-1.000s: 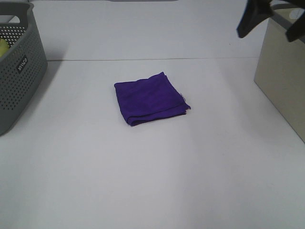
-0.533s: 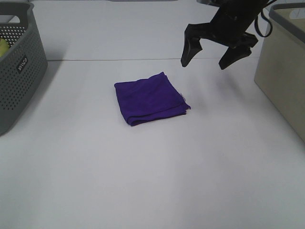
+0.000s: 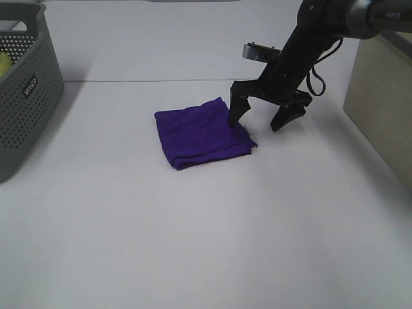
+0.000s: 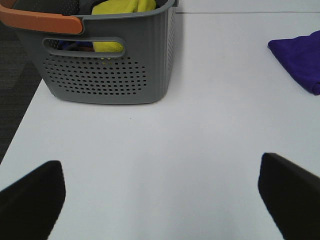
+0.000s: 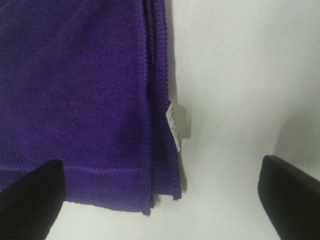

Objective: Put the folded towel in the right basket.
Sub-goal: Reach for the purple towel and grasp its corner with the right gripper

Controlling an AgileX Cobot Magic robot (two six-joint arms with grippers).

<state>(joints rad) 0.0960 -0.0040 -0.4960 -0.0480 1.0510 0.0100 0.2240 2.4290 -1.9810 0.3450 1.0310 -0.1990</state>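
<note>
A folded purple towel (image 3: 201,132) lies flat on the white table (image 3: 193,244), near the middle. My right gripper (image 3: 257,122) is open and low over the towel's right edge, one finger above the towel and the other over bare table beside it. The right wrist view shows the towel (image 5: 75,100) close up with its small white label (image 5: 173,124), and both fingertips (image 5: 30,200) wide apart. The right basket (image 3: 383,109) is a beige box at the right edge. My left gripper (image 4: 160,200) is open and empty over bare table, out of the exterior high view.
A grey perforated basket (image 3: 22,90) stands at the far left; in the left wrist view the same basket (image 4: 105,65) holds yellow cloth and has an orange handle. The towel's corner (image 4: 300,60) shows there too.
My right arm has swung in from the upper right, moved left and come down to the towel's right edge, with its fingers still open. The towel has not moved.
</note>
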